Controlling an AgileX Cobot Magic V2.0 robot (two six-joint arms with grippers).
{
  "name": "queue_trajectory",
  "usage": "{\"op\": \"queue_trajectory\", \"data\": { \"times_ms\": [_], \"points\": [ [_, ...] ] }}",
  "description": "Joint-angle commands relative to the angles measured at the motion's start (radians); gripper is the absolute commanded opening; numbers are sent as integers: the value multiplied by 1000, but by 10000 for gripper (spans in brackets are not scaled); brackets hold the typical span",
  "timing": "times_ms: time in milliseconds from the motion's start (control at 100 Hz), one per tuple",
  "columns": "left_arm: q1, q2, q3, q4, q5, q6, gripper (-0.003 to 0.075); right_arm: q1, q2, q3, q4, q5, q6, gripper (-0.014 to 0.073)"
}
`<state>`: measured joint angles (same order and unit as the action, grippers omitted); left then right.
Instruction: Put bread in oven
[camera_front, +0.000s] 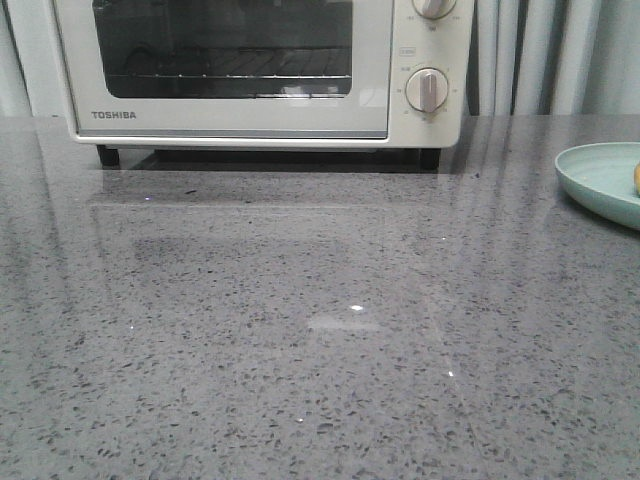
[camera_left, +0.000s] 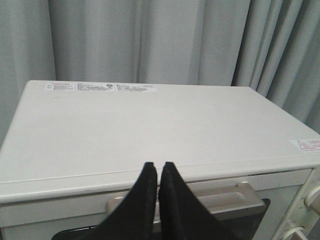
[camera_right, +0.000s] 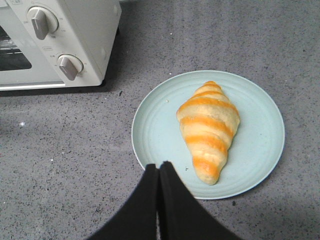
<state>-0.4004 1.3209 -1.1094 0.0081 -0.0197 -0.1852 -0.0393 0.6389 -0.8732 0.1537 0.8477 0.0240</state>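
Grey speckled worktop, curtain behind, oven at the back with its door shut. We have the left hand above the oven, just over the door handle, fingers pressed together, holding nothing. Right hand hovers over the near rim of the pale green plate, fingers together too, empty. Bread lies on that plate, to the oven's right. Our read: door first. Spread the left fingers, hook the handle, pull down smoothly. Then open the right hand wide and take the bread across its width, gently.
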Motion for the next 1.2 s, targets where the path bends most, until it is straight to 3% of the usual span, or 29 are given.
{"op": "queue_trajectory", "data": {
  "times_ms": [0, 830, 1189],
  "points": [
    [-17, -2, -51, -20, -76, -9, -21, -3, 7, -34, 9, -59, 0, -75],
    [-31, 169, -116, -24, -128, -9, -21, -3, 7, -34, 9, -55, 0, -75],
    [-31, 188, -64, -27, -14, -8, -21, -1, 7, -34, 9, -47, 0, -75]
  ]
}}
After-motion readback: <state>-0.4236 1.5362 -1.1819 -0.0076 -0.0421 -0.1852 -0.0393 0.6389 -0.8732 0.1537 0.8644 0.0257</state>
